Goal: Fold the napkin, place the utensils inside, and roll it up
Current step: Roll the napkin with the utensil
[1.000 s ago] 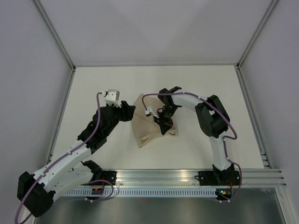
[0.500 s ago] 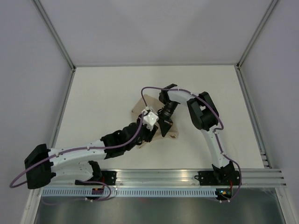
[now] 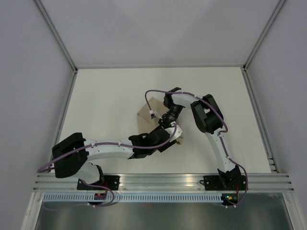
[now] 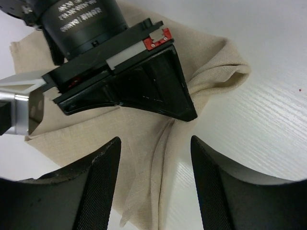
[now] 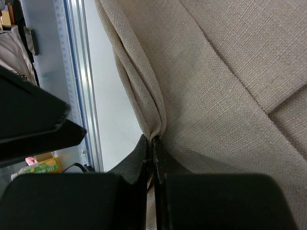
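The tan napkin (image 3: 146, 109) lies bunched at mid-table, mostly under both arms. My right gripper (image 3: 169, 124) is shut on a pinched fold of the napkin (image 5: 230, 96), and the cloth runs out from its closed tips (image 5: 153, 142). My left gripper (image 4: 156, 189) is open just in front of it. A long folded edge of the napkin (image 4: 144, 143) lies between the mesh-faced fingers (image 4: 98, 184) without touching them. The right gripper (image 4: 189, 112) shows as a black wedge pressing down on the cloth. The utensils are out of view.
An aluminium rail (image 3: 168, 182) runs along the near edge and holds both arm bases. Grey walls and metal frame posts (image 3: 64, 50) enclose the white table (image 3: 105, 91). The left arm (image 3: 110, 147) lies low across the front of the napkin.
The left arm swung from the napkin's left side to low across its front, reaching the right gripper, and its jaws opened wider. The right gripper stayed shut on the cloth, shifting slightly.
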